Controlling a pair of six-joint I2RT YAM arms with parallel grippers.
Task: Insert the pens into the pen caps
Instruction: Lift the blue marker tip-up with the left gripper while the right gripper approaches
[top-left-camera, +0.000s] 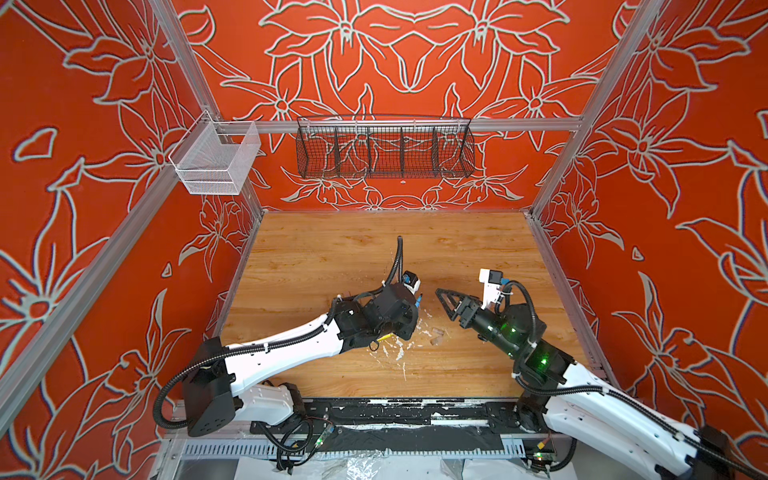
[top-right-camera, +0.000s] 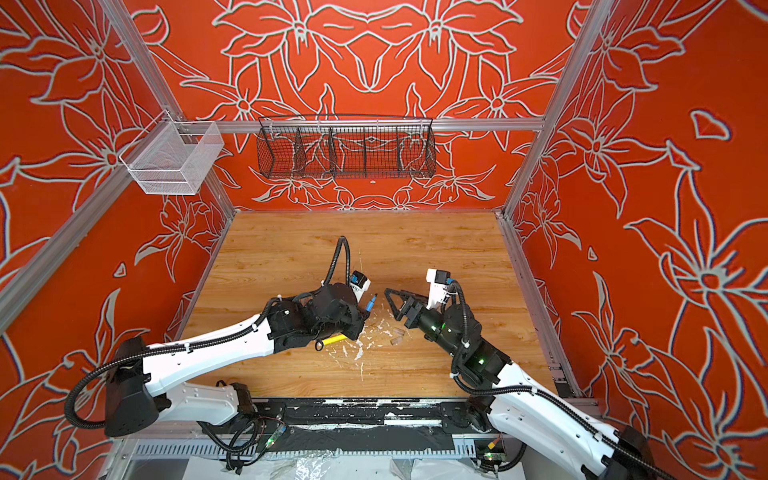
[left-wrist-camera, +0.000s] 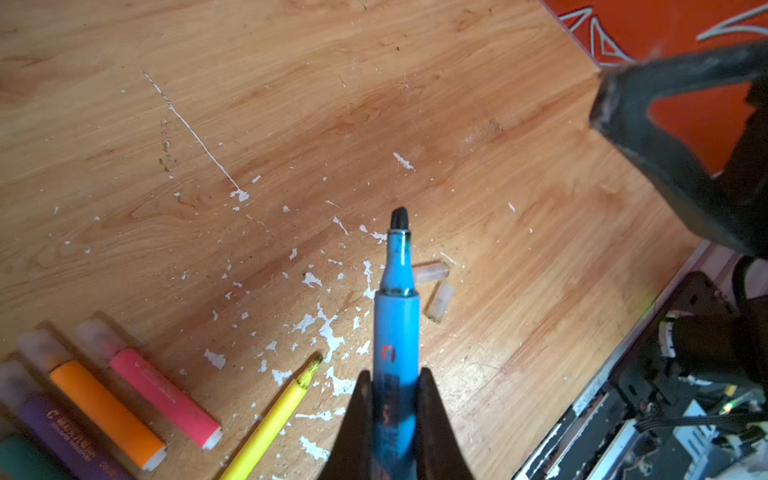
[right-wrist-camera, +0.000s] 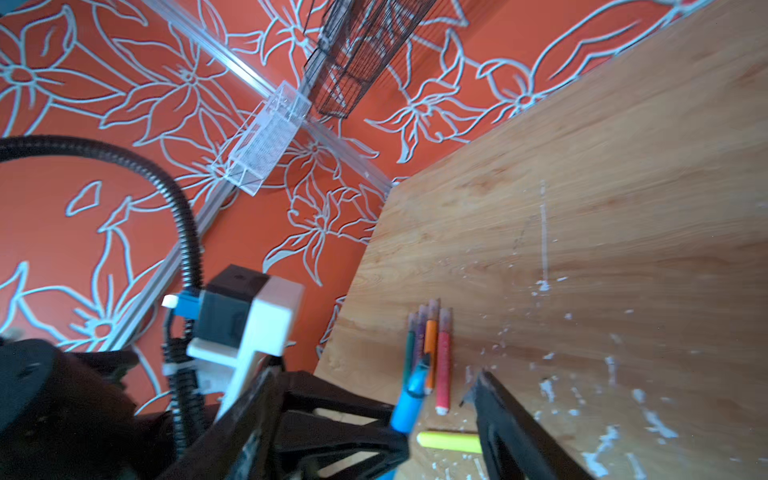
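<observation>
The left gripper (left-wrist-camera: 395, 376) is clamped tight on the barrel of the blue pen (left-wrist-camera: 395, 324); the pen's bare dark tip points away from the jaws, toward the right gripper (top-left-camera: 444, 304); that gripper's jaws are spread wide with nothing between them, just short of the tip. Only the left wrist view shows clearly a loose pen cap (left-wrist-camera: 432, 272) and a second cap (left-wrist-camera: 440, 301); they lie close together on the table (left-wrist-camera: 374, 83) beside the blue pen's nose, among white flecks (left-wrist-camera: 328, 332); in both top views they are faint clear shapes between the two arms. The yellow pen (left-wrist-camera: 278, 411) lies uncapped on the wood near the left gripper; from above, only its end pokes out from under the left arm. The pink pen (left-wrist-camera: 166, 395), orange pen (left-wrist-camera: 104, 407), purple pen (left-wrist-camera: 62, 432) and green pen (left-wrist-camera: 20, 457) lie side by side, each capped; both wrist views show this row, while the left arm hides it in the top views.
</observation>
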